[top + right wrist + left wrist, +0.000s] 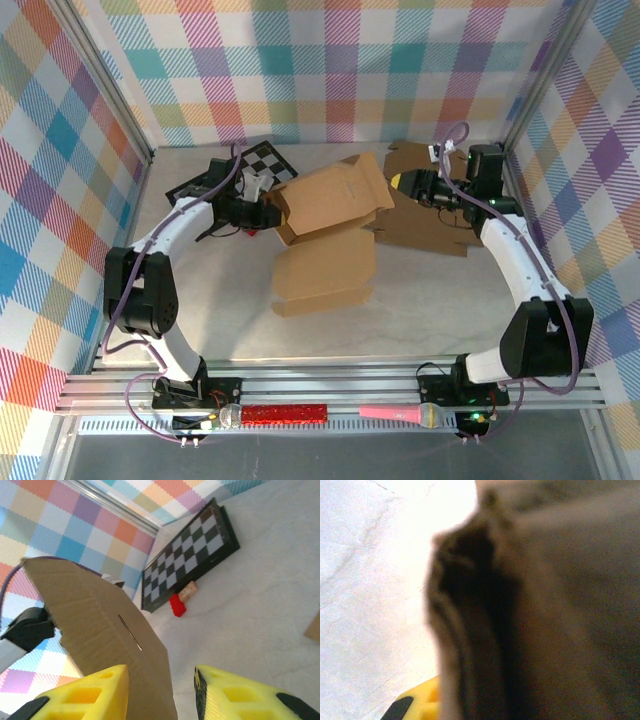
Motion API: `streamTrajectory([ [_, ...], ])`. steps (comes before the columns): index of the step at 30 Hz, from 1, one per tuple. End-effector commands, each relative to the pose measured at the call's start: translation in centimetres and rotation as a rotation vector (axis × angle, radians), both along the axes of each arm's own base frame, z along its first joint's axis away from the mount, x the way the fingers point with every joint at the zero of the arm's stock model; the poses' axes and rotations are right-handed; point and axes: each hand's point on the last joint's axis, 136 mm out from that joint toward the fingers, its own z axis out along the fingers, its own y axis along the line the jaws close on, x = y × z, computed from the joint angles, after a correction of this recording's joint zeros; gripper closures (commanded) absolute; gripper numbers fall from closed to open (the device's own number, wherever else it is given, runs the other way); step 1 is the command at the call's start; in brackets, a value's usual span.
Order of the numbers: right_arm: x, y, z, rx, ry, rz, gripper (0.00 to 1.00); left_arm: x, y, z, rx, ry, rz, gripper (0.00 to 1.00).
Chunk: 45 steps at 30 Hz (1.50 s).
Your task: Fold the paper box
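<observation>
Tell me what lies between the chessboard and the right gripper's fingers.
Right wrist view: a red block and a small tan piece beside the chessboard, then bare table.

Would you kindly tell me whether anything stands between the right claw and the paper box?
Nothing visible does. The right claw is at the paper box: a cardboard flap reaches between its parted fingers, nearer one of them. The chessboard lies farther off, out of the way.

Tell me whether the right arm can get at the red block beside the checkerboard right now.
Probably not: the paper box stands between the right gripper and the red block, blocking a direct reach.
</observation>
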Motion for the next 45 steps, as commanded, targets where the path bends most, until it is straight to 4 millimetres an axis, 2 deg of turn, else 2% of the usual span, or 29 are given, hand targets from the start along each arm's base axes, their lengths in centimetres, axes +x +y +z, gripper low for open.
streamTrajectory([
  [1, 0.0, 0.9, 2.3, 0.065, -0.059, 0.096, 0.61, -0.2, -0.4, 1.0, -0.053, 0.010, -0.041, 1.00],
  [7, -0.5, 1.9, 3.5, 0.094, -0.074, 0.150, 0.61, -0.3, -0.6, 0.6, -0.065, 0.035, -0.047, 1.00],
  [13, -1.6, 3.7, 3.6, 0.104, -0.070, 0.224, 0.60, -0.1, -0.6, 0.4, -0.069, 0.052, -0.038, 1.00],
  [23, -2.4, 4.9, 4.3, 0.144, -0.056, 0.282, 0.60, -0.2, -1.2, 0.4, -0.124, 0.090, -0.031, 1.00],
  [26, -1.4, 3.5, 3.5, 0.095, -0.050, 0.147, 0.55, -0.1, -0.9, 0.3, -0.104, 0.087, -0.014, 1.00],
  [29, -0.4, 0.0, 2.7, 0.061, 0.010, -0.119, 0.45, 0.2, -0.4, 0.1, -0.078, 0.077, 0.025, 1.00],
  [32, -2.0, -1.8, 2.6, 0.128, 0.069, -0.308, 0.37, 0.4, 0.0, 0.2, -0.057, 0.063, 0.057, 1.00],
  [34, -3.9, -2.6, 1.7, 0.142, 0.156, -0.449, 0.36, 0.6, 0.4, 0.2, -0.033, 0.055, 0.082, 1.00],
  [38, -6.7, -1.1, 0.7, 0.149, 0.222, -0.550, 0.35, 0.7, 0.6, 0.5, -0.021, 0.037, 0.099, 1.00],
  [41, -6.7, 0.7, -0.7, 0.147, 0.290, -0.544, 0.38, 0.8, 0.7, 0.6, -0.016, 0.030, 0.105, 1.00],
  [45, -5.4, 2.6, -0.8, 0.086, 0.263, -0.516, 0.42, 0.8, 0.7, 0.8, -0.015, 0.028, 0.097, 1.00],
])
